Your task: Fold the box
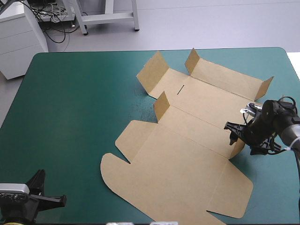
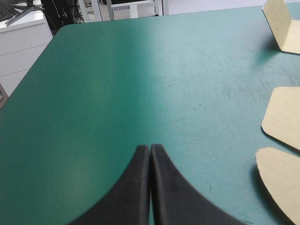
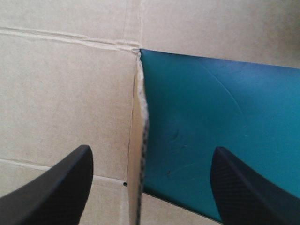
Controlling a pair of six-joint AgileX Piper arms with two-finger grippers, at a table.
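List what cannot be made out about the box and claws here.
Left wrist view: past the shut left claw, most of the box lies outside the frame.
Right wrist view: the flap inside the open right claw is cut off by the frame; shape unknown.
High view: the bottom edge cuts off part of the left claw.

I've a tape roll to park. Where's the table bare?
Bare teal-green cover lies between the table's left edge and the box, ahead of the shut left gripper. Crowded at the right, where the open right gripper straddles a raised flap.
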